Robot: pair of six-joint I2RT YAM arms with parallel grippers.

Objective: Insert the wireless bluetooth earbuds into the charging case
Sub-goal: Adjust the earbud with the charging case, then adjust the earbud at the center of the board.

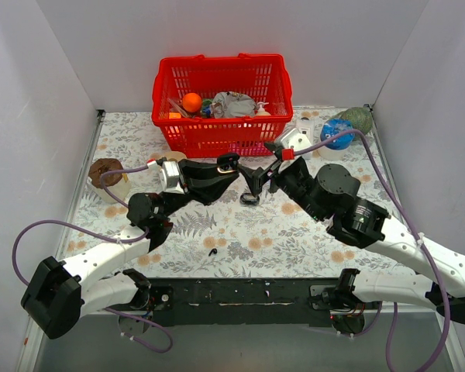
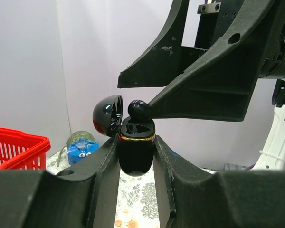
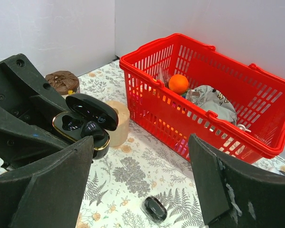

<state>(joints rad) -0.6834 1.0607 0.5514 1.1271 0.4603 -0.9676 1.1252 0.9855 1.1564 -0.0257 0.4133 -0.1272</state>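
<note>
The table (image 1: 294, 240) carries a red basket (image 1: 217, 136) at the middle of its far edge, and I work just in front of it, above the table's middle.

My left gripper (image 2: 136, 140) is clamped tight on the lower half of the charging case (image 3: 73, 124) and holds it upright off the surface, with its lid (image 2: 107, 114) swung open. My right gripper (image 3: 141, 142) stands wide apart and holds nothing. The tip of one of its fingers (image 2: 190, 102) touches an earbud (image 2: 139, 109) that sits on top of the case's open mouth.

I judge this to be the seating of the first bud. From my left wrist it rides high above the gold rim rather than sunk in its socket. The next move likely calls for a light, straight press with that fingertip while my left grip keeps the case from tipping.

Several things are hard to make out:
- I cannot tell whether the bud is fully home.
- From above, my fingers cover the case.
- The other socket looks empty, though the glossy black makes that uncertain.
- A small black piece (image 3: 154, 209) lies on the table below my grippers, and a tinier black speck (image 1: 211, 252) lies nearer the near edge. I cannot say which of them is the second bud.
</note>
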